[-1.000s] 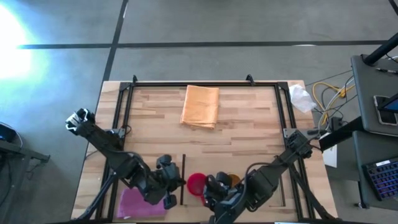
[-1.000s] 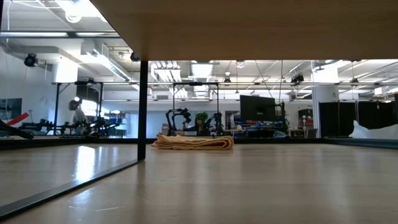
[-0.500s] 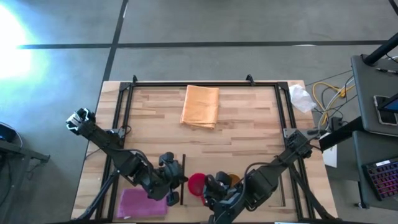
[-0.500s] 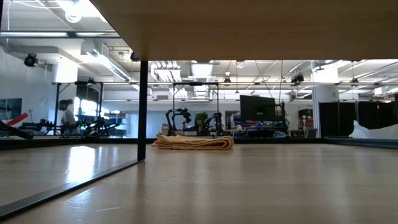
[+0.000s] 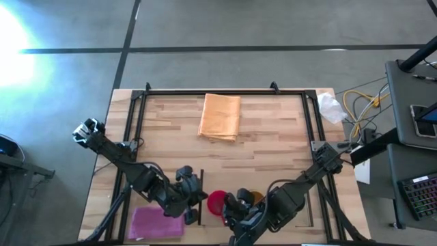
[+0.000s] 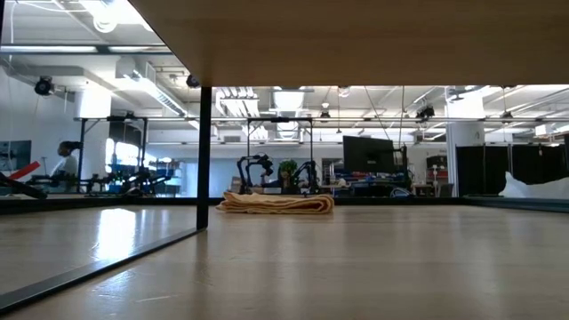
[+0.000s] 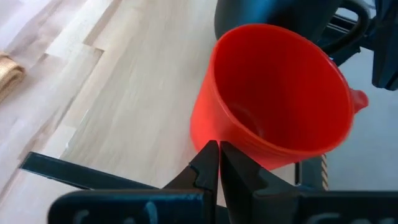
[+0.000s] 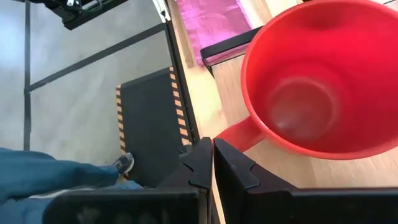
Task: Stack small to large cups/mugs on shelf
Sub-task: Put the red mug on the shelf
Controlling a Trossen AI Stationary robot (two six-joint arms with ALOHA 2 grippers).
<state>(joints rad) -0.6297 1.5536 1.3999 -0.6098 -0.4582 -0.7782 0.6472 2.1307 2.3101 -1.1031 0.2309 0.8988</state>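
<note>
A small pink-red mug (image 5: 216, 201) stands open side up near the desk's front edge, just beside a thin dark strip (image 5: 201, 196). It looks light, rigid and smooth (likely slippery); its side handle (image 8: 239, 135) or rim seems the surest hold. The left gripper (image 5: 192, 198) and right gripper (image 5: 229, 207) flank it, fingers pressed together, holding nothing

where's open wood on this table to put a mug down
Bare wood lies either side of the orange cloth, out to the dark frame strips, and in the broad middle band between that cloth and the arms. The near edge is crowded: magenta cloth, left gripper, red mug, a yellow-lined mug and right gripper bunch together.
</note>
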